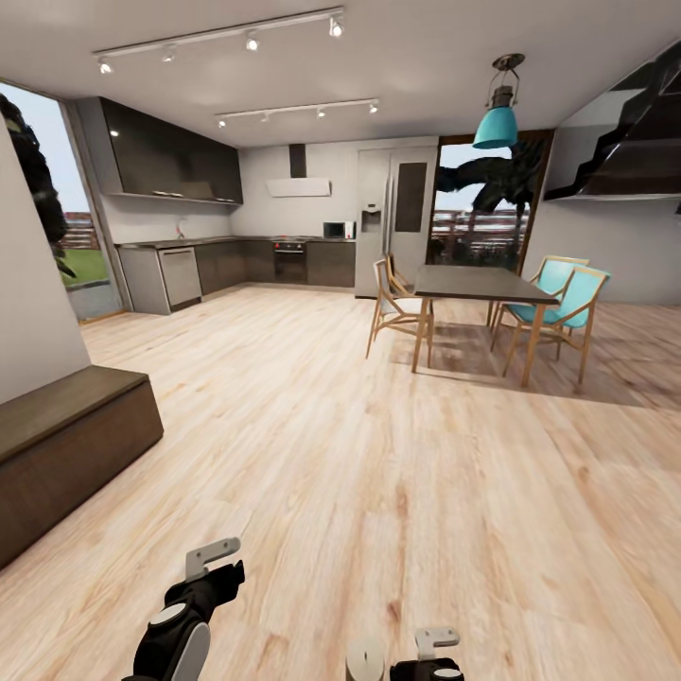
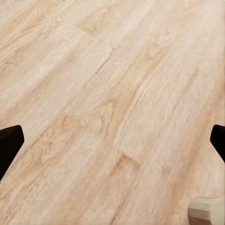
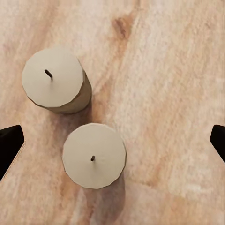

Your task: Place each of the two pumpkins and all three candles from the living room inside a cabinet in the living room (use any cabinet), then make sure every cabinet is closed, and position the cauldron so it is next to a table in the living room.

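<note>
Your right hand (image 3: 112,140) is hanging with its fingers spread wide; one dark fingertip (image 3: 9,145) is showing at each edge of the right wrist view, and nothing is sitting between them as a grip. Directly beneath it, two beige candles are standing upright on the light wood floor (image 3: 178,93). The nearer candle (image 3: 94,155) is standing between the fingertips, and the second candle (image 3: 55,79) is standing just beside it; whether the two are touching cannot be told.

Your left hand (image 2: 112,140) is also spread wide and holding nothing, with plank flooring and part of a beige candle below it. In the head view, both arms are showing at the lower edge: the left arm (image 1: 184,615) and the right arm (image 1: 426,662).

Further out, you are facing a long low dark wood cabinet (image 1: 66,445) against the wall on your left. Across the room, a dining table (image 1: 478,284) with turquoise chairs (image 1: 567,303) is standing on your right, and the kitchen (image 1: 236,255) is sitting along the far wall.
</note>
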You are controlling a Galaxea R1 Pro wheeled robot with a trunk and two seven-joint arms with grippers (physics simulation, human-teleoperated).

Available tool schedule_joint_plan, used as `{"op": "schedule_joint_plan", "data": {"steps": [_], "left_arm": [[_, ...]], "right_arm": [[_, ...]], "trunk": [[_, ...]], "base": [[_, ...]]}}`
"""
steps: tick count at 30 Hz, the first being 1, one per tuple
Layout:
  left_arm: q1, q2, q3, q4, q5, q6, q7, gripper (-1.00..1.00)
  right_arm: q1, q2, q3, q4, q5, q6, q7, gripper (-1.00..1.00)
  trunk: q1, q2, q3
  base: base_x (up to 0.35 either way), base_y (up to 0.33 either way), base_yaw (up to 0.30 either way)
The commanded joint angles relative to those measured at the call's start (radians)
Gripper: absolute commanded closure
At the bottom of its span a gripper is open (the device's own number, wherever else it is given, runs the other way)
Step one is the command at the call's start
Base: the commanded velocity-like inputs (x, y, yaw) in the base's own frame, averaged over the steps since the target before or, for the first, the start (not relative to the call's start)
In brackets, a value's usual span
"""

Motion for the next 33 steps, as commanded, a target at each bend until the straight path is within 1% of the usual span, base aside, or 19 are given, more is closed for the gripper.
{"op": "schedule_joint_plan", "data": {"steps": [1, 7, 10, 12, 13, 16, 18, 23, 27, 33], "left_arm": [[-0.001, 0.0, -0.001, -0.001, 0.01, 0.002, 0.01, -1.0], [0.0, 0.0, -0.001, -0.001, 0.01, 0.002, 0.01, -1.0], [0.0, -0.001, -0.001, -0.001, 0.01, 0.002, 0.01, -1.0], [-0.001, -0.001, -0.001, -0.001, 0.01, 0.002, 0.01, -1.0], [-0.001, -0.001, -0.001, -0.001, 0.01, 0.002, 0.01, -1.0], [0.0, -0.001, -0.001, -0.001, 0.01, 0.002, 0.01, -1.0], [0.0, -0.001, -0.001, -0.001, 0.01, 0.002, 0.01, -1.0], [0.0, 0.0, -0.001, -0.002, 0.01, 0.002, 0.01, -1.0], [0.0, 0.0, -0.001, -0.003, 0.01, 0.003, 0.009, -1.0], [0.0, 0.0, 0.0, -0.005, 0.01, 0.003, 0.008, -1.0]], "right_arm": [[-0.001, -0.001, 0.008, -0.002, -0.007, 0.006, -0.008, -1.0], [-0.001, 0.0, 0.011, -0.002, -0.008, 0.012, -0.008, -1.0], [-0.001, 0.001, 0.013, 0.0, -0.012, 0.038, -0.008, -1.0], [-0.001, 0.001, 0.012, 0.0, -0.015, 0.077, -0.008, -1.0], [-0.001, 0.001, 0.01, 0.0, -0.018, 0.121, -0.008, -1.0], [-0.001, 0.001, 0.005, -0.002, -0.022, 0.181, -0.008, -1.0], [-0.001, 0.0, 0.002, -0.003, -0.024, 0.207, -0.008, -1.0], [-0.001, 0.001, 0.0, -0.008, -0.025, 0.22, -0.009, -1.0], [-0.001, 0.009, 0.0, -0.009, -0.025, 0.223, -0.008, -1.0], [-0.001, 0.013, 0.001, -0.009, -0.024, 0.222, -0.008, -1.0]], "trunk": [[0.0, 0.0, -0.001], [0.0, 0.0, -0.001], [0.0, 0.0, -0.001], [0.0, 0.0, -0.001], [0.0, 0.0, -0.001], [0.0, 0.0, -0.001], [0.0, 0.0, -0.001], [0.0, 0.0, -0.001], [0.0, 0.0, -0.001], [0.0, 0.0, -0.001]], "base": [[0.069, 0.051, 0.0], [0.026, 0.019, 0.0], [0.004, 0.003, 0.0], [0.002, 0.002, 0.0], [0.001, 0.001, 0.0], [0.0, 0.0, 0.0], [0.0, 0.0, 0.0], [0.031, 0.013, 0.0], [0.104, 0.052, 0.0], [0.097, 0.077, 0.0]]}}
